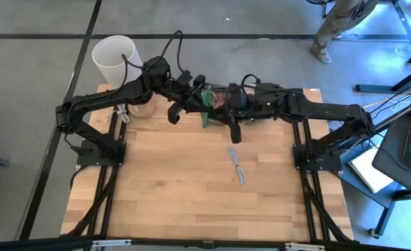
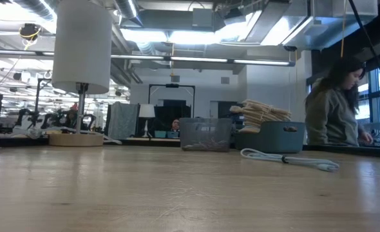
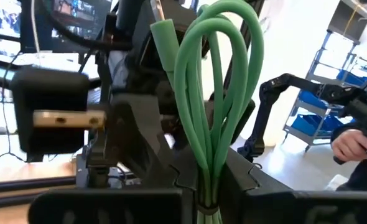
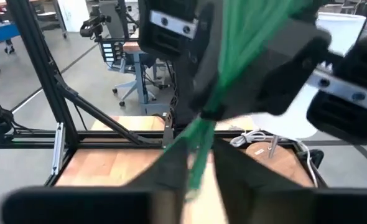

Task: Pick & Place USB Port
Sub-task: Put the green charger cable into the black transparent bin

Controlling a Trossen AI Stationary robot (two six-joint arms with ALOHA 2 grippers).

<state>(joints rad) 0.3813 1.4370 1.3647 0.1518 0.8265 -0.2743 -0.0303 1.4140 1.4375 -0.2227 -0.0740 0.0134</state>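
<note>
Upper centre, the left pincer pinches a looped green cable (image 1: 207, 103) held aloft, not yet placed; a grey cable (image 1: 237, 165) lies untouched on the surface (image 1: 191, 188).

We see a bright green looped cable (image 3: 211, 93) against black gripper fingers (image 3: 140, 134), above a pale, blond wood-grain table (image 1: 191, 181). A light grey cable (image 1: 236, 165) lies on the planks. A white lampshade (image 1: 115, 59) stands over a tan wooden base (image 2: 76, 138); the arms (image 1: 108, 97) are dark.
</note>
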